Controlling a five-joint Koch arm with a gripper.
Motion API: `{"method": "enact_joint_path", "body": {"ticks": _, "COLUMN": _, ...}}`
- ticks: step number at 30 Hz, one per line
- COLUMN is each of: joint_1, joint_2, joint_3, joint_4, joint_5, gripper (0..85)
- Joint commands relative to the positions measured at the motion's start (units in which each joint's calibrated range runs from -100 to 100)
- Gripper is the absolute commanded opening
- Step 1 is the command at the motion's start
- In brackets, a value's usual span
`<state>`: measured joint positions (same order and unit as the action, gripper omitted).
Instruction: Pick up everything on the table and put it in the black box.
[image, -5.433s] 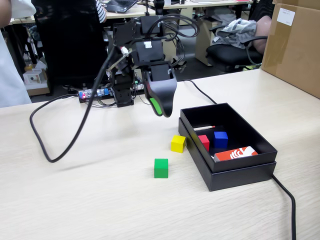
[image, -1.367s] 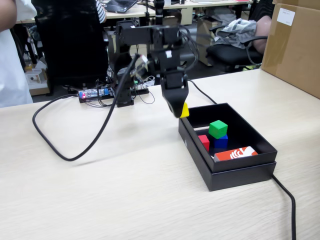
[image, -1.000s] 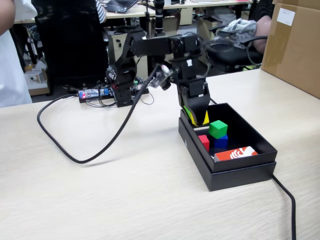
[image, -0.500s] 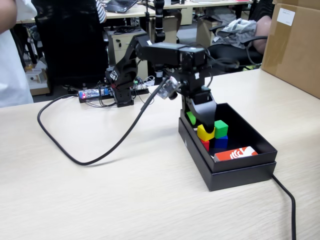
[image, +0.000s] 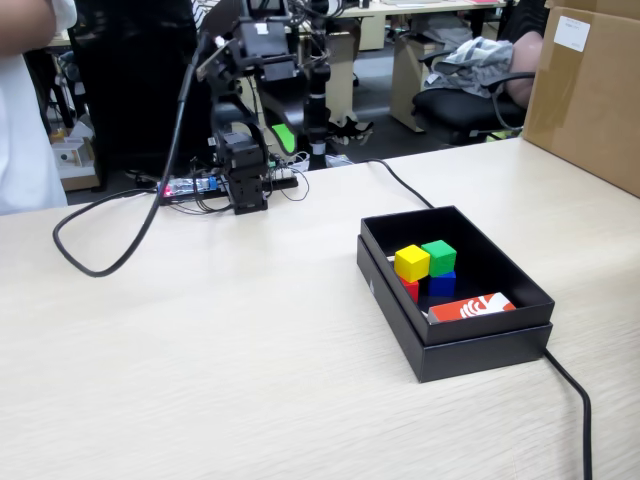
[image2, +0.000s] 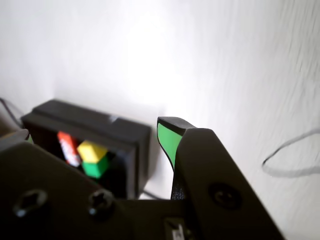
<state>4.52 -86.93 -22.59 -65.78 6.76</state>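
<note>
jaws (image2: 150, 145): spread, empty | touching nothing | yellow cube (image: 411, 262) in black box (image: 470, 352)

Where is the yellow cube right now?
In the fixed view the yellow cube sits inside the black box, atop the red cube and just left of the green cube.

No lettering can be read — the orange-and-white packet (image: 471, 307) in the black box (image: 500, 340) bears white marks, and the brown carton (image: 585, 95) a white label, both too small to read.
</note>
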Motion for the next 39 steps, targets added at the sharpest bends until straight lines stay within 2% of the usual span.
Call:
{"method": "enact_joint_path", "body": {"ticks": 1, "joint_1": -2.4, "joint_2": -11.7, "joint_3": -8.3, "joint_4": 11.6, "joint_5": -3.1, "gripper": 49.9}}
{"method": "enact_joint_path", "body": {"ticks": 8, "joint_1": -5.0, "joint_2": -13.1, "joint_3": -25.7, "joint_4": 16.7, "joint_5": -4.7, "gripper": 53.5}}
{"method": "enact_joint_path", "body": {"ticks": 18, "joint_1": -3.9, "joint_2": -13.1, "joint_3": -57.8, "joint_4": 51.6, "joint_5": -6.7, "gripper": 52.3}}
{"method": "enact_joint_path", "body": {"ticks": 24, "joint_1": -3.7, "joint_2": -13.1, "joint_3": -71.1, "joint_4": 63.9, "joint_5": -6.8, "gripper": 51.3}}
{"method": "enact_joint_path", "body": {"ticks": 39, "joint_1": -4.0, "joint_2": -13.1, "joint_3": -74.0, "joint_4": 64.7, "joint_5": -6.8, "gripper": 50.1}}
